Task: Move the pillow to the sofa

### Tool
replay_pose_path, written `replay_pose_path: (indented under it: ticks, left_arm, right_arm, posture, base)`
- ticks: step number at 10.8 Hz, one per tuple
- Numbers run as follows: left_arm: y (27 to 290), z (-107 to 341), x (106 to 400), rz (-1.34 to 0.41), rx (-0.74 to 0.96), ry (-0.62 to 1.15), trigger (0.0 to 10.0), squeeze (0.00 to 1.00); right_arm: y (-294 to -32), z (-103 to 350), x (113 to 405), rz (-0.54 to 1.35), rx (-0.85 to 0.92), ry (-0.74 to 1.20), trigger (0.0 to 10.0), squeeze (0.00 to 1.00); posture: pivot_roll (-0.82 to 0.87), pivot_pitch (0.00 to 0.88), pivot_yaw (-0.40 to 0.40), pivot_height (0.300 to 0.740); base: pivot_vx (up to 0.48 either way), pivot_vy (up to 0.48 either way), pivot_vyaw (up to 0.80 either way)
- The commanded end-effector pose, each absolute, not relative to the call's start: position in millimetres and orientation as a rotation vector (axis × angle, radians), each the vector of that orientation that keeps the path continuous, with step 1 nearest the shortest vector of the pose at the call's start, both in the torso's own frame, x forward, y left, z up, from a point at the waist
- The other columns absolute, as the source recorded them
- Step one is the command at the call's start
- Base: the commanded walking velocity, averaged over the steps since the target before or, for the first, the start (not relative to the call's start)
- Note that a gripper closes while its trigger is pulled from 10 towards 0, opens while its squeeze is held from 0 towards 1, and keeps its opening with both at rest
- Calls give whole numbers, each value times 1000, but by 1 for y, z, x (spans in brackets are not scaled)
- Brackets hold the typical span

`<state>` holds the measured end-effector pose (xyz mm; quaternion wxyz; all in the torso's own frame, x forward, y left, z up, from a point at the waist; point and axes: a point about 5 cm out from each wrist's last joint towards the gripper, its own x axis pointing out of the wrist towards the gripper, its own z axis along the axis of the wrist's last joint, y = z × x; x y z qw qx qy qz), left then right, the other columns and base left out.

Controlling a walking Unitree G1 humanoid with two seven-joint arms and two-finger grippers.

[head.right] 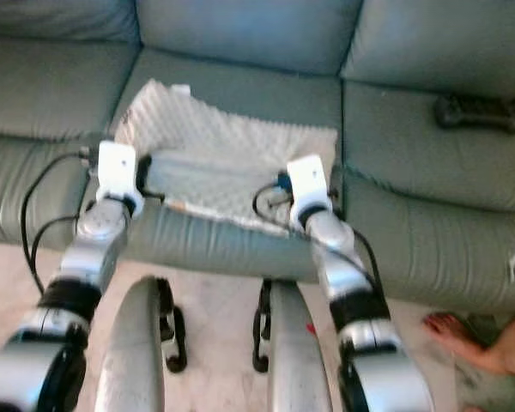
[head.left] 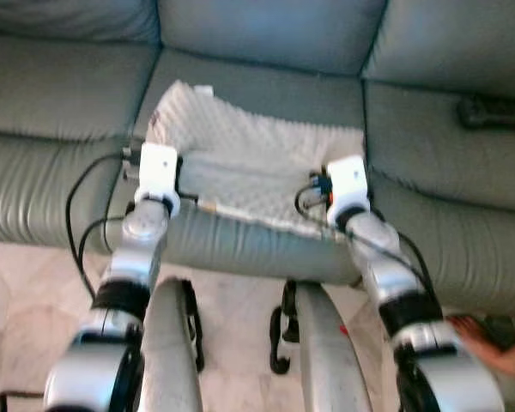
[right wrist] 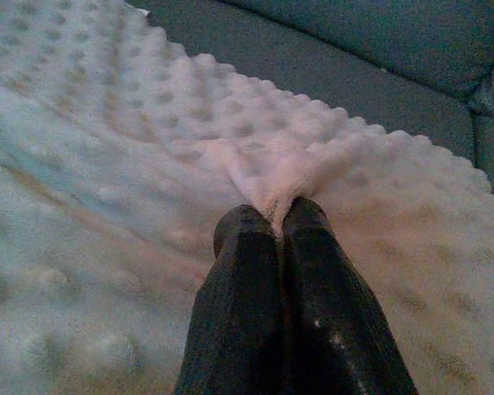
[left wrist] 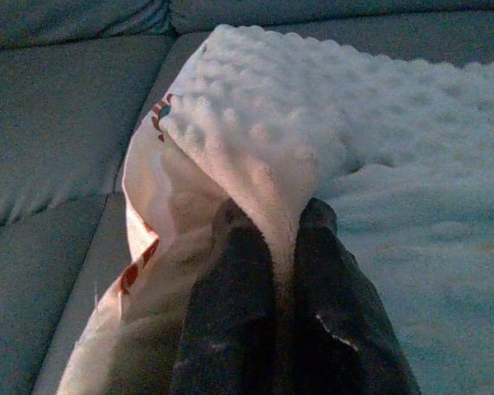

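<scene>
I see the white dimpled pillow held creased between my grippers over the middle seat cushion of the grey-green sofa, its near edge at the front lip of that cushion. My left gripper is at the pillow's near-left corner, fingers pinched tight on a fold of the fabric; the corner is pulled up there and a patterned underside with red marks shows. My right gripper is at the pillow's near-right corner, fingers closed on a small bunched ridge of the bumpy cover. Both silver arms reach forward over the sofa's front edge, one each side of the pillow. A dark controller-like object lies on the sofa's right-hand seat cushion, well apart from the pillow. A person's bare foot is on the pale tiled floor, right of the pillow and below the sofa front.
</scene>
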<state>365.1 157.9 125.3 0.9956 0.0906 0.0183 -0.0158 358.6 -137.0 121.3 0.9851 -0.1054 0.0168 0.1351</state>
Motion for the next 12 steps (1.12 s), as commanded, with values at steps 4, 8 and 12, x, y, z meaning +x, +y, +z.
replay_pose_path:
  ticks: [4, 8, 12]
  left_arm:
    - [170, 112, 365, 65, 197, 57, 10000, 996]
    - [175, 113, 367, 88, 178, 34, 10000, 1000]
    - [171, 105, 362, 110, 172, 36, 10000, 1000]
  right_arm:
    - [-165, 122, 364, 201, -190, 18, 10000, 1000]
    - [-157, 103, 353, 201, -188, 35, 10000, 1000]
    - [-138, 102, 348, 227, -173, -7, 10000, 1000]
  posture:
    - [-55, 367, -49, 627]
    - [-61, 372, -53, 627]
    - [-72, 375, -63, 627]
  base:
    - [0, 0, 0]
    - [0, 0, 0]
    - [0, 0, 0]
